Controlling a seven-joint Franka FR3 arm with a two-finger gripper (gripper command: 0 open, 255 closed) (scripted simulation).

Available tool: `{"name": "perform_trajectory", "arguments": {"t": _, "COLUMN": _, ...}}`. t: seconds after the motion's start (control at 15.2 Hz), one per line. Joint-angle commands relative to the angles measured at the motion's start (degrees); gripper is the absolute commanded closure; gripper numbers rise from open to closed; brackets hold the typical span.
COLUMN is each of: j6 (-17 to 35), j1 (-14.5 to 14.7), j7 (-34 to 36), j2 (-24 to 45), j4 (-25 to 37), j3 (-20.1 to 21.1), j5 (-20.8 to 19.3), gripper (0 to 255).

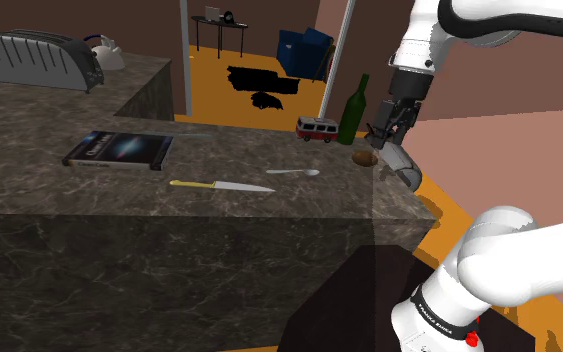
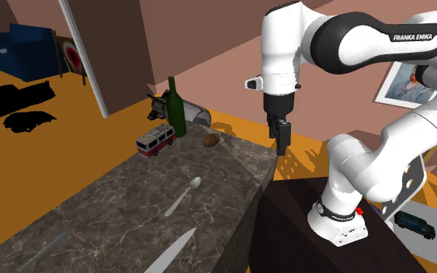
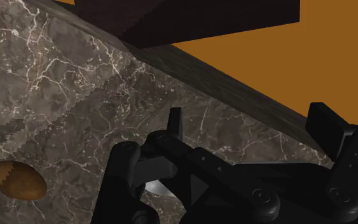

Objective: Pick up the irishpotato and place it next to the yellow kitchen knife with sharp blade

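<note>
The tool (image 3: 252, 127) hung over the worktop's (image 1: 269, 215) edge, its fingers apart and nothing between them. The irishpotato (image 1: 365, 157), a small brown oval, lay near the shoulder view's right end of the worktop. It was just beside the green bottle (image 1: 353, 110) and well apart from the yellow-handled knife (image 1: 219, 186) to its left. It looked firm, light and apt to roll, so a grip across its short middle seemed safest.
</note>
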Motion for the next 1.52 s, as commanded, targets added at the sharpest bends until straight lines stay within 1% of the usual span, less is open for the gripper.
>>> {"name": "perform_trajectory", "arguments": {"t": 0.0, "j6": 0.0, "j1": 0.0, "j7": 0.0, "j2": 0.0, "j4": 0.0, "j3": 0.0, "j5": 0.0, "gripper": 0}}
{"name": "perform_trajectory", "arguments": {"t": 0.4, "j6": 7.48, "j1": -1.29, "j7": -10.16, "j2": 3.24, "j4": -3.37, "j3": -6.48, "j5": -6.42, "gripper": 0}}
{"name": "perform_trajectory", "arguments": {"t": 0.86, "j6": 17.54, "j1": -2.27, "j7": -21.53, "j2": 11.11, "j4": -3.68, "j3": -14.31, "j5": -12.17, "gripper": 0}}
{"name": "perform_trajectory", "arguments": {"t": 1.19, "j6": 25.0, "j1": -2.12, "j7": -29.69, "j2": 19.14, "j4": -1.42, "j3": -19.94, "j5": -14.09, "gripper": 0}}
{"name": "perform_trajectory", "arguments": {"t": 1.45, "j6": 30.7, "j1": -1.46, "j7": -36.69, "j2": 26.81, "j4": 1.83, "j3": -24.35, "j5": -13.6, "gripper": 0}}
